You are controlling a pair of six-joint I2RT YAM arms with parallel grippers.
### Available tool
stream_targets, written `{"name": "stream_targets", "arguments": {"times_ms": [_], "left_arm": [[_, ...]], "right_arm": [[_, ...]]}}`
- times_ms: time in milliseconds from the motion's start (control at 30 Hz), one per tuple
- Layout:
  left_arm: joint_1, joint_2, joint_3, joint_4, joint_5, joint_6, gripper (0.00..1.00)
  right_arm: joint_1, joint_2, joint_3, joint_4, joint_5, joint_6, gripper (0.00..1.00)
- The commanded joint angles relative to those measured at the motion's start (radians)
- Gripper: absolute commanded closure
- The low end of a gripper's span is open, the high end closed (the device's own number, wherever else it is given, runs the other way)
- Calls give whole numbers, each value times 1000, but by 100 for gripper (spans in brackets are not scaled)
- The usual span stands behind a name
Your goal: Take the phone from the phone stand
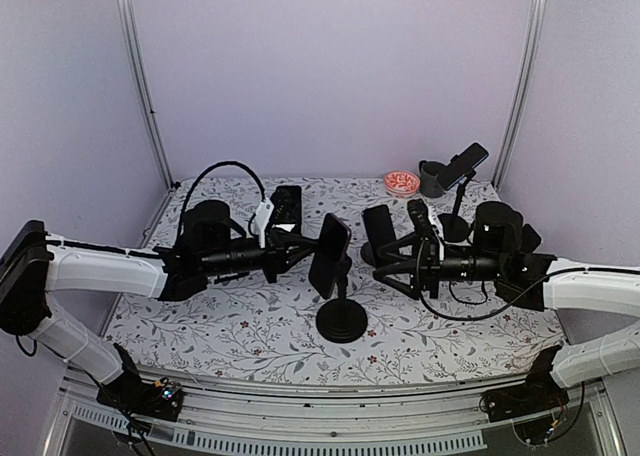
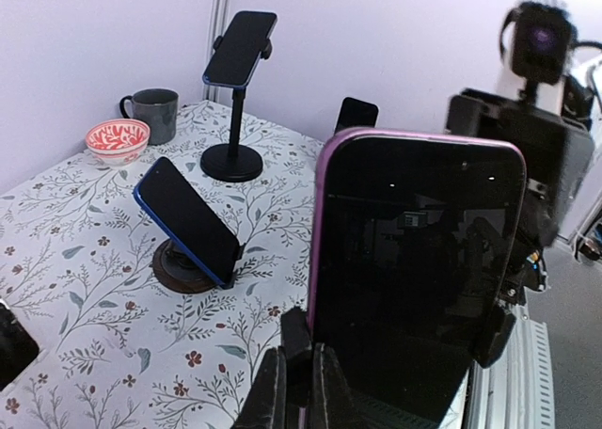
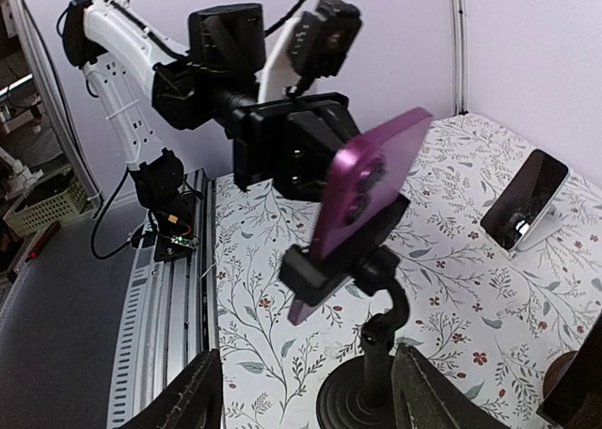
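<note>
Now: L fingers (image 2: 268, 396) pressed tight, pinching edge of purple phone (image 3: 362, 189). Phone tilted, seated in clamp of phone stand (image 1: 341, 319); stand upright on counter (image 1: 250, 331) btwn both arms. R fingers (image 3: 193, 396) spread wide, holding nothing, touching nothing, aimed at phone's back, still moving, short of stand. Blue phone (image 2: 188, 222) on round dock farther back, well apart from stand.

I'm looking into a robotics lab cell: plain lilac panels (image 1: 330, 66) on aluminium posts (image 1: 140, 76) box in a floral-clothed table (image 1: 250, 326), cables (image 3: 99, 227) trailing off its metal front rail (image 1: 300, 431).
</note>
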Motion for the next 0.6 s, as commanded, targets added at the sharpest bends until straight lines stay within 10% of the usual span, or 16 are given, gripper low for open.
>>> {"name": "stream_targets", "arguments": {"times_ms": [0,567], "left_arm": [[-13,-17,17,70,-60,-29,100],[-20,-25,63,-51,-82,-29,100]], "right_arm": [[70,-90,-51,26,248,-157,36],[298,133,25,197,731,-677,41]]}}
